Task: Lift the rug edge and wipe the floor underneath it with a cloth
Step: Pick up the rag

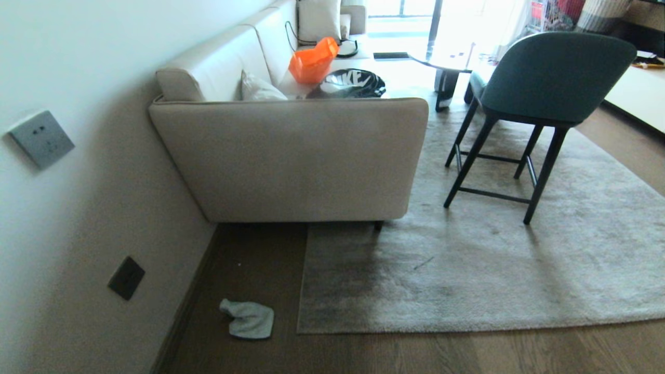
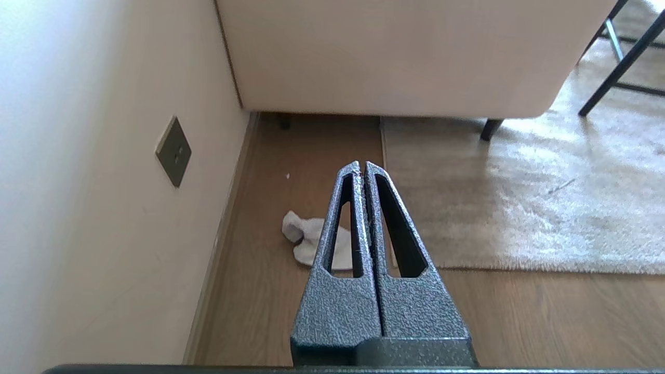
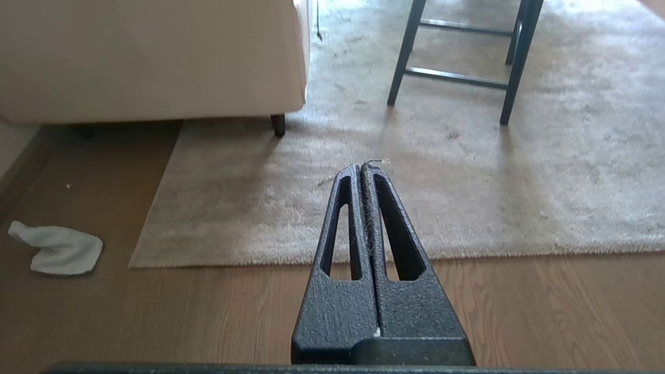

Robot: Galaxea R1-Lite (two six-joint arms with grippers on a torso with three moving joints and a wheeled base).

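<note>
- I am holding my left gripper (image 2: 363, 167) clenched on nothing, poised above the floor (image 1: 467, 353) near the wall; my right gripper (image 3: 360, 169) is likewise pressed shut and empty, hanging over the rug's near border.
- The cloth (image 1: 248, 318) is lying crumpled on bare planks between the skirting and the rug edge (image 1: 300, 322), apart from both, in front of the sofa (image 1: 291, 156).
- Nothing is lifted or wiped yet, I am judging, so fetching the cloth comes first.
- I am planning to open my left fingers wide, descend straight onto the cloth's bunched hump and pinch there, since soft terry flattens and slips.
- The rug is looking short-piled, plush and floppy; its corner is lying flat, so a low pinch seems best.
- The chair (image 1: 540, 88) is weighing down the rug farther in.
</note>
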